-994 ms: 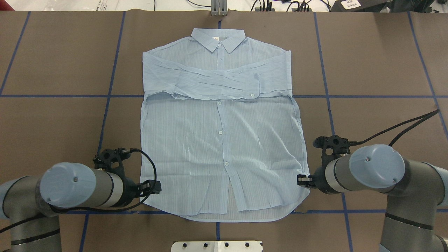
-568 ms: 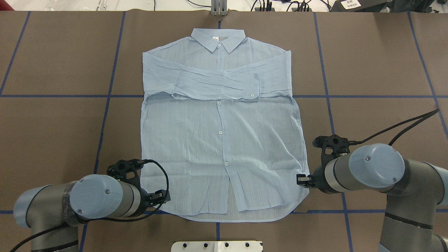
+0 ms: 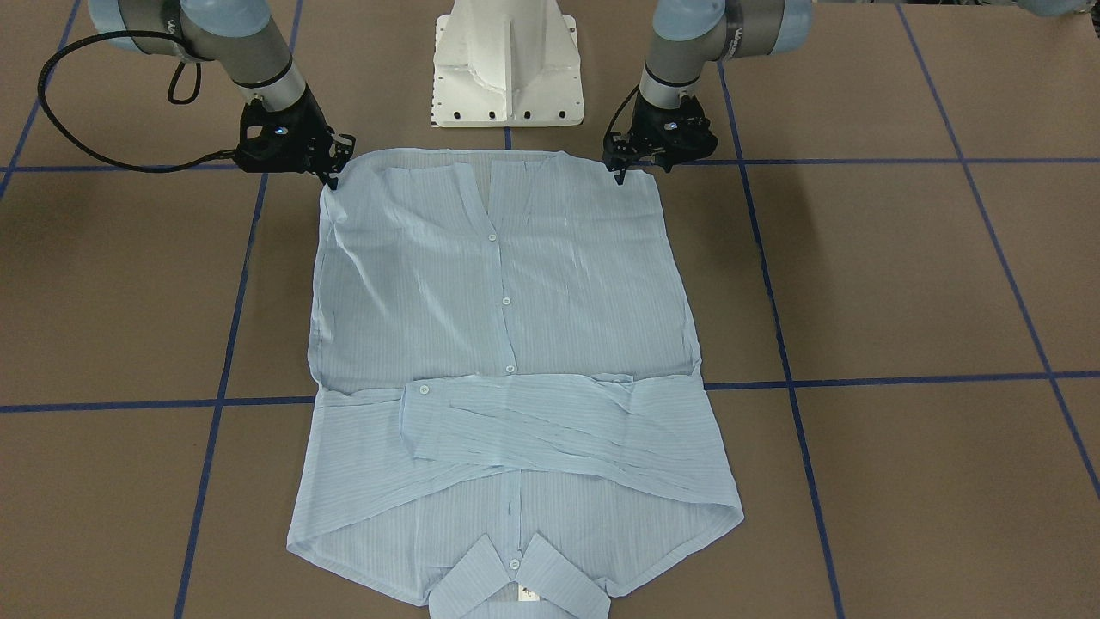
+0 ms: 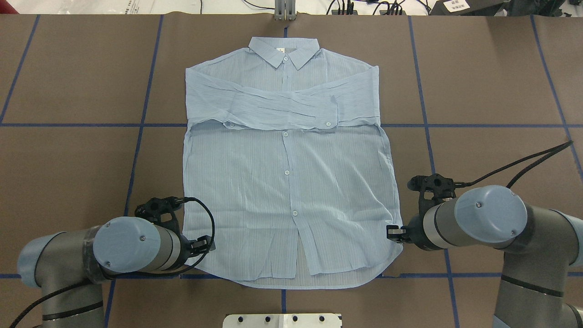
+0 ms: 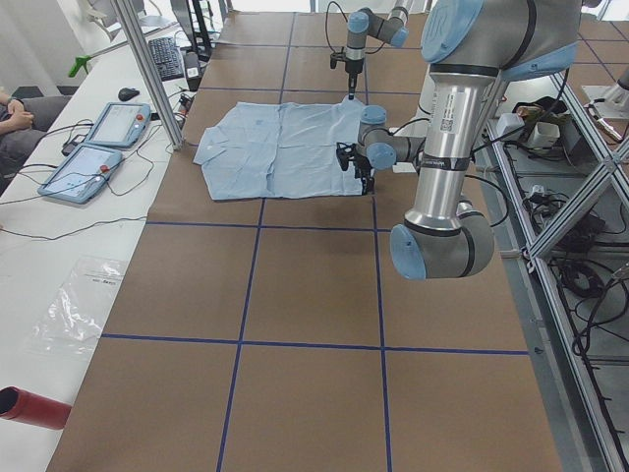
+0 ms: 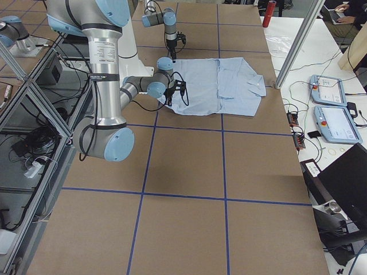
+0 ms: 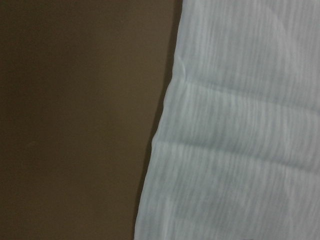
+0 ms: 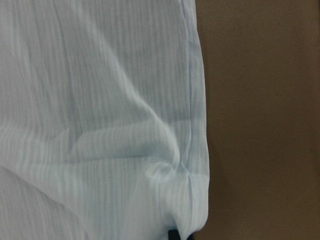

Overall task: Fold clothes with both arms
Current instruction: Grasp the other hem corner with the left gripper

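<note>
At the near hem, my right gripper (image 4: 394, 233) looks pinched on the shirt (image 4: 287, 182) corner, with cloth puckering into it. My left gripper (image 4: 206, 244) sits at the opposite corner, right on the edge; it's still open; can't tell if it's starting to close. Shirt lies flat on the table (image 4: 68, 159), sleeves (image 4: 282, 107) crossed over the chest, collar (image 4: 283, 50) on the far side. Risks: left catches one layer or nothing, so the lift goes lopsided and the hem skews; thin cloth slips out mid-fold.
</note>
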